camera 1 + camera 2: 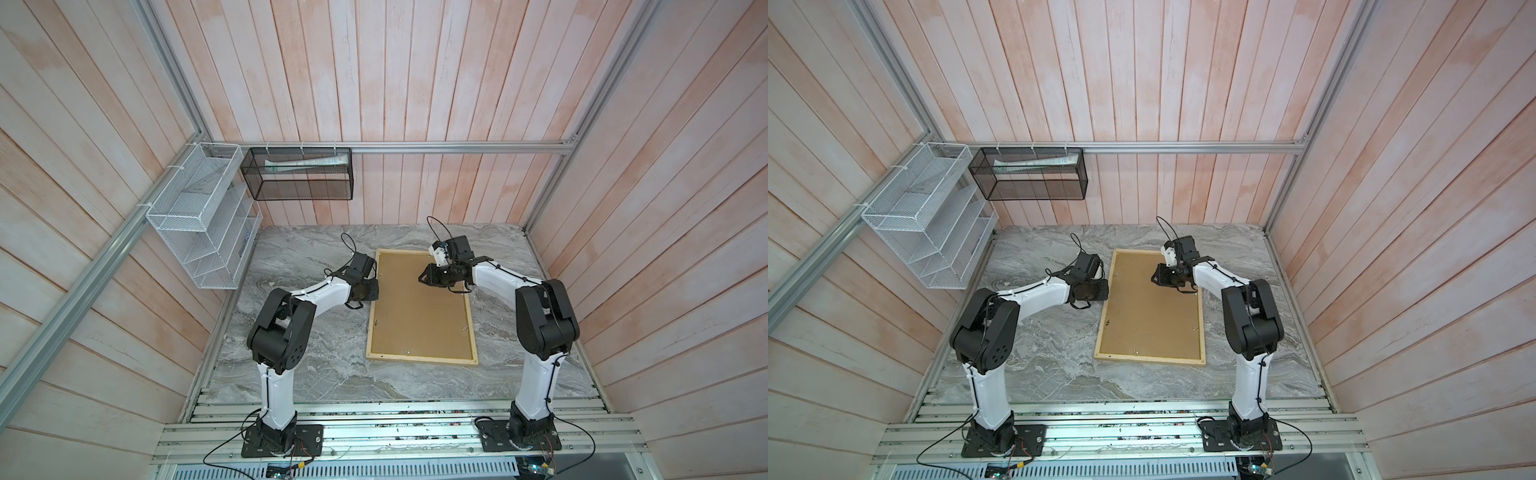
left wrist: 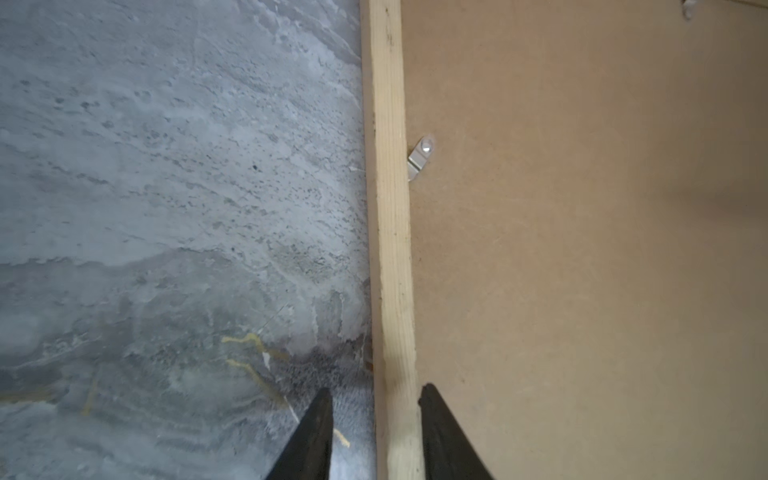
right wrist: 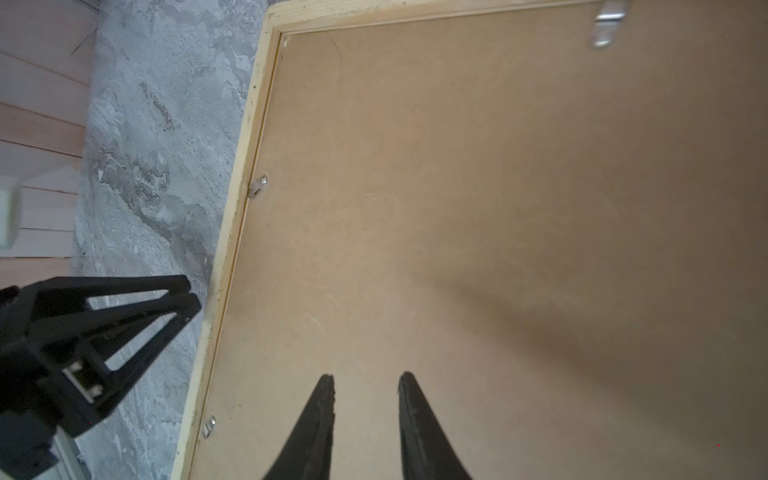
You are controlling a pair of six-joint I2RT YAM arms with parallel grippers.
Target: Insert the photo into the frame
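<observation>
Now | frame (image 1: pixel 419 358): backing board (image 1: pixel 415 316) inside | left fingers (image 2: pixel 316 436) straddle its rail, apart | right fingers (image 3: pixel 320 415) narrow, empty

Pair alike: left arm (image 1: pixel 277 395) and right arm (image 1: pixel 536 386) have glossy white link shells and matte-black joint housings; the left's elbow housing shows round holes. Each sits on a black base plate (image 1: pixel 309 439) with pale screw heads. Thin black cables run up from the plate, tied along the shells. On left end effector (image 2: pixel 377 389) and right end effector (image 3: pixel 367 376), black fingers taper thin.
</observation>
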